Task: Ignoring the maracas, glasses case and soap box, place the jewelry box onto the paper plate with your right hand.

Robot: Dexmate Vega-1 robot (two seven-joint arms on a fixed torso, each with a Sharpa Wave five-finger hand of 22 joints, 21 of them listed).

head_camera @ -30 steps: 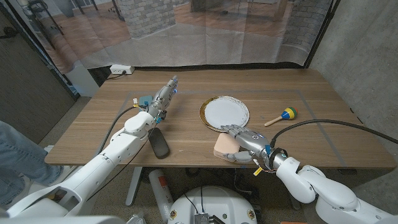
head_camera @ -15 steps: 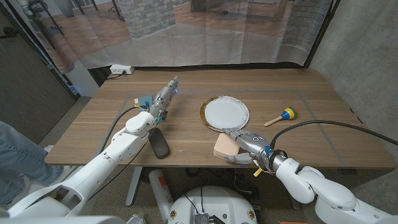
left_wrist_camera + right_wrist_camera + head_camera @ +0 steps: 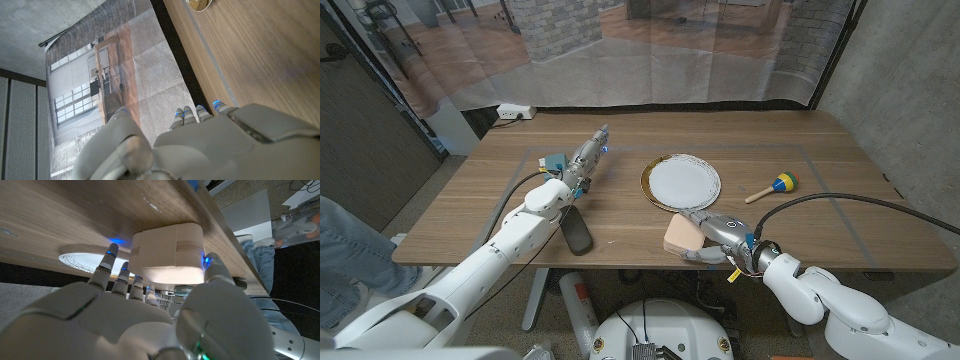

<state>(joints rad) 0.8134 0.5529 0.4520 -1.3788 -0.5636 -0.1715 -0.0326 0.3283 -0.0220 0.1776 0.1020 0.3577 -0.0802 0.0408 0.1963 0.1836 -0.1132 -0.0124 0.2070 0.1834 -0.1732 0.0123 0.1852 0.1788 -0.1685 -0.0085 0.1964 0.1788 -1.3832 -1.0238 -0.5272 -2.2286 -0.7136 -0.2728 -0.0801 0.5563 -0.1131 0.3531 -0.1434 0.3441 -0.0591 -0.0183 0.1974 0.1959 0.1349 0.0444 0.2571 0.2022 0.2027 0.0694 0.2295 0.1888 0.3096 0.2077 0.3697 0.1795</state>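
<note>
Right wrist view — jewelry box between thumb and fingers, touching.

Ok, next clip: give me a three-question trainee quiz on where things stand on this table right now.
1. True or false: the jewelry box already lies on the paper plate.
2. Which hand is at the jewelry box? A) left hand B) right hand
3. Fill in: the maraca lies on the plate's ____ side, from the robot's own view.

Key: 1. False, it sits on the table near the front edge, beside the plate. 2. B. 3. Right.
</note>
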